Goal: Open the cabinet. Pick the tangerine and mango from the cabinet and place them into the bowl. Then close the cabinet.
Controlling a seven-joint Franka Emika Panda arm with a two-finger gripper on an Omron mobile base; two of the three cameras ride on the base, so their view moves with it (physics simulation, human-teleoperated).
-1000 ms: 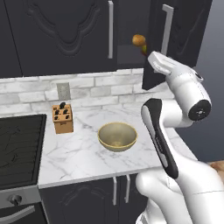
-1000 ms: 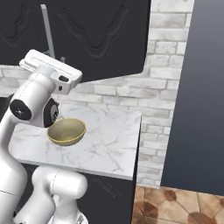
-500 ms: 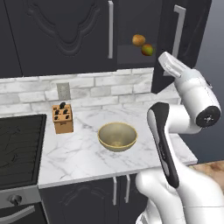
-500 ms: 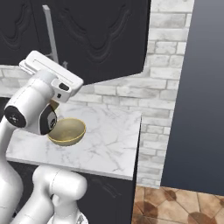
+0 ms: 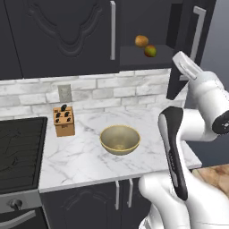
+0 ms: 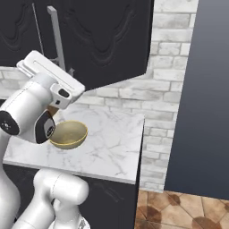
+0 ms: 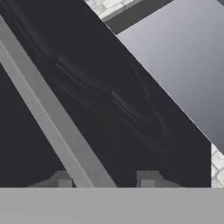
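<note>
The cabinet's right door (image 5: 178,53) stands swung well out, its dark carved face (image 6: 112,40) turned to the right. My gripper (image 7: 105,180) is open around its long silver handle (image 7: 48,113), which runs slantwise between the two fingertips. On the open shelf lie the green-red mango (image 5: 151,51) and, just left of it, a round orange fruit (image 5: 142,41); I cannot tell whether this is the tangerine. The tan-gold bowl (image 5: 120,139) sits empty on the marble counter below, also seen beside my arm (image 6: 68,134).
The left cabinet door (image 5: 58,36) is closed. A wooden knife block (image 5: 64,121) stands left of the bowl, and a black stovetop (image 5: 18,152) lies farther left. The counter ends at the right (image 6: 141,147), beside a tall dark panel (image 6: 205,89).
The right door has swung farther open with my hand on its handle. My hand has moved right and outward, and the cabinet shelf with both fruits shows more fully.
</note>
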